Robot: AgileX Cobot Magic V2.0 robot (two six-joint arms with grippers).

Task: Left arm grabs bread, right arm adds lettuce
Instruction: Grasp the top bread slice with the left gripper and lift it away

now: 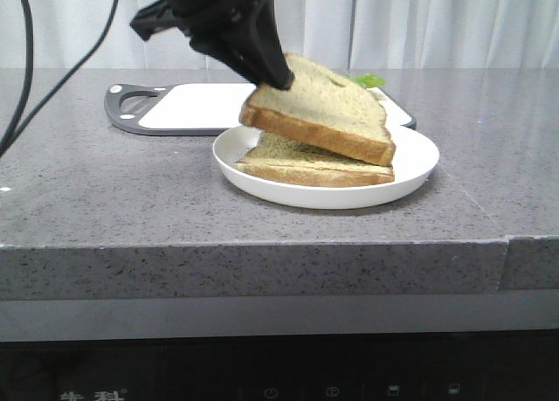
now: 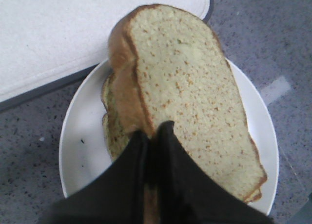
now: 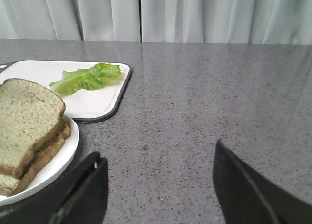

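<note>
Holding bread: left end effector | plate: thinner slice | right end effector: released

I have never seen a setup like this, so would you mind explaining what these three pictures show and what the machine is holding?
This is a robot with two black arms, each ending in a two-fingered gripper. One picture looks forward over a grey table; the other two come from cameras on each wrist. The left gripper is shut on the edge of a thick bread slice, tilting it up above a flatter slice on a white plate. Behind the plate lies a white cutting board carrying a green lettuce leaf. The right gripper is open and empty, over bare table beside the plate.
</note>
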